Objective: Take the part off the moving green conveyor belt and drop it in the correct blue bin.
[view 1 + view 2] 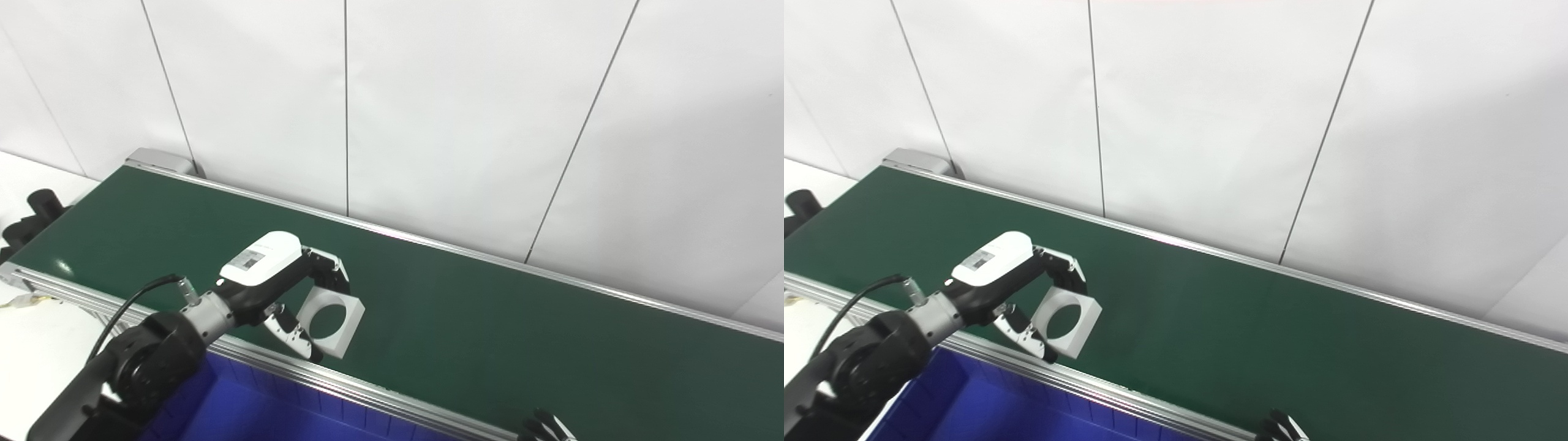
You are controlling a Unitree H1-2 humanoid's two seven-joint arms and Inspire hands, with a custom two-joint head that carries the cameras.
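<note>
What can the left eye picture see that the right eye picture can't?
The left eye view shows more of the yellowish cable end at the left edge and more of the black thing by the belt's end. Only the right eye view shows more of the blue bin. Both show the left hand holding the white square part with a round hole over the green belt, and the right hand's fingertips at the bottom edge.

Part (331, 321): white square block, round hole through; tilted, pinched over the belt's near edge.
Belt (490, 324): dark green.
Bin (968, 404): blue, below the belt's near rail.
</note>
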